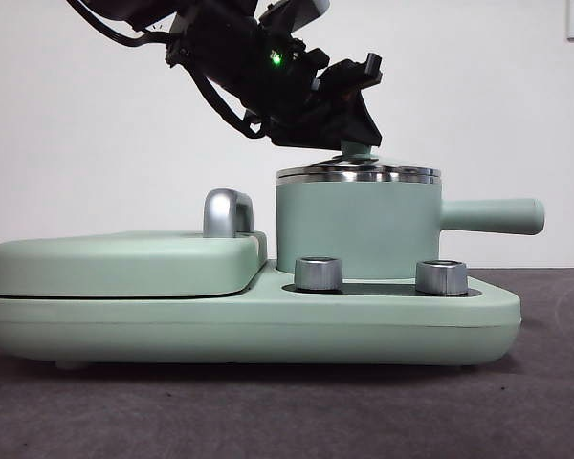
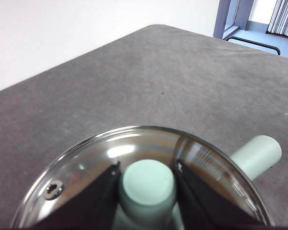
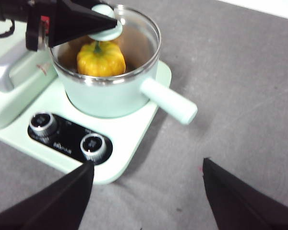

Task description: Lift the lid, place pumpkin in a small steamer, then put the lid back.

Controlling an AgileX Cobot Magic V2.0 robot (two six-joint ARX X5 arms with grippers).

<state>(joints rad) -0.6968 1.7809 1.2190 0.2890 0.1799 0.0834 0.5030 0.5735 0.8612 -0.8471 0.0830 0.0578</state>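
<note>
**Front view: lid on the steamer, left fingers around its knob**

Front view shows the steamer (image 1: 358, 229) standing on the right half of the base (image 1: 249, 320), behind two silver dials (image 1: 318, 273). The lid (image 1: 359, 174) lies flat on the steamer's rim. The left gripper (image 1: 356, 143) comes down from the upper left and reaches the knob (image 1: 357, 150). The flat cover (image 1: 124, 263) with its chrome handle (image 1: 228, 212) fills the base's left half. This view cannot see into the steamer.

The left wrist view looks at a slant across the lid (image 2: 139, 148): the fingers (image 2: 98, 199) stand narrow, one on each side of the knob (image 2: 149, 184), touching it. A small vent hole sits near the lid's rim. The steamer's side handle (image 2: 257, 155) sticks out past the lid over the grey counter (image 2: 149, 76).

Only the right wrist view shows the pumpkin (image 3: 101, 58): it sits inside the steamer (image 3: 110, 91), upright, seen through the glass. The right gripper (image 3: 146, 194) hangs over the counter (image 3: 240, 96) near the base's front corner, its fingers spread wide and holding nothing. A black panel around the dials bears small pale lettering, too small to read.
</note>
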